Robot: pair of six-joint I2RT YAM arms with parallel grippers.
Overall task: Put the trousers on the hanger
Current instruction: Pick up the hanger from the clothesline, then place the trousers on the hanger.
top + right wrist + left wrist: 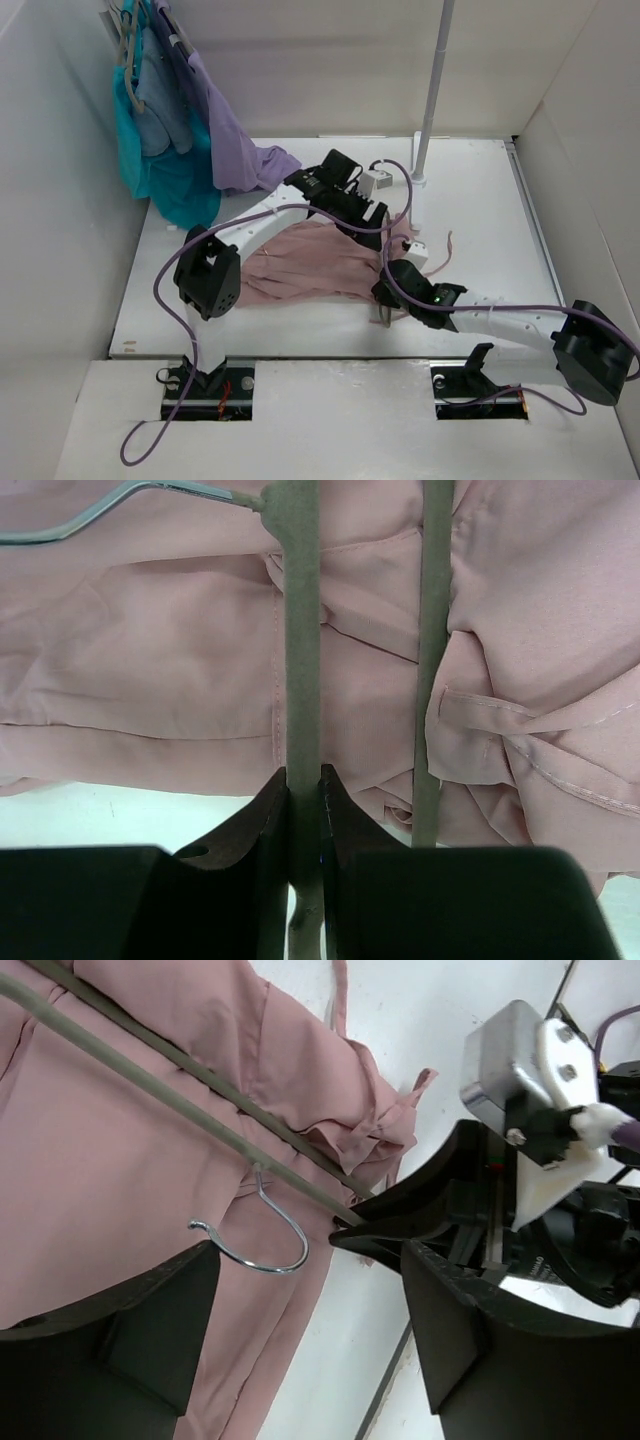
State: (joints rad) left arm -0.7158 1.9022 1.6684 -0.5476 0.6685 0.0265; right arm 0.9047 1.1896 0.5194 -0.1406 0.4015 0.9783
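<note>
Top view: the trousers [300, 268] lie mid-table [480, 220], partly hidden under the arms [270, 215].

Left wrist view: the left gripper [305, 1290] hovers, jaws apart, over the hanger [150, 1085], whose hook [265, 1250] rests on the fabric.

Right wrist view: the right gripper [303, 780] is clamped on one hanger bar. The bar's far end is cut off.

A teal garment [170, 185] is hung in the upper left of the top view. A lilac garment [232, 150] is draped just beside it, its hem spread on the white table [480, 220]. Pale hangers [122, 30] are seen above both. A white pole [433, 90] is stood upright at upper middle. The table is enclosed by white walls [60, 200].
</note>
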